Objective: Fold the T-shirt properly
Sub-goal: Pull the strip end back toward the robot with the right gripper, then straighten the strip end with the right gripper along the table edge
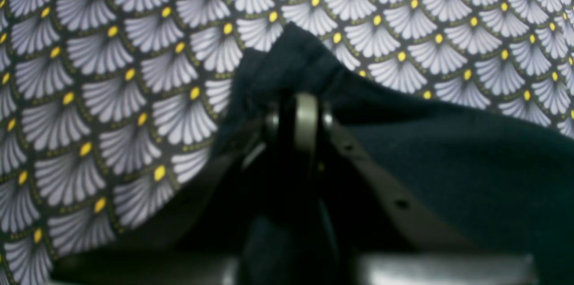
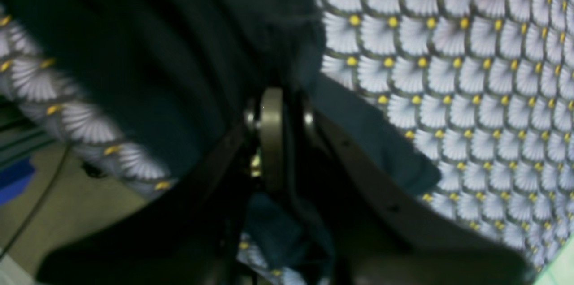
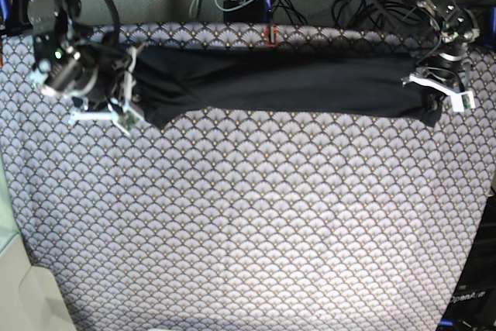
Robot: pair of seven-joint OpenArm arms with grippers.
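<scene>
Your base view shows the T-shirt stretched between the left gripper and right gripper; wrist views show both clamped on its fabric.

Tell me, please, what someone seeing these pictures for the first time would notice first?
The eye goes to the dark T-shirt, stretched in a long band across the far side of the table between the two arms. Each end is pinched: the right gripper at the base view's left, the left gripper at its right. Under it, the scallop-patterned cloth with yellow dots covers the whole table.
</scene>
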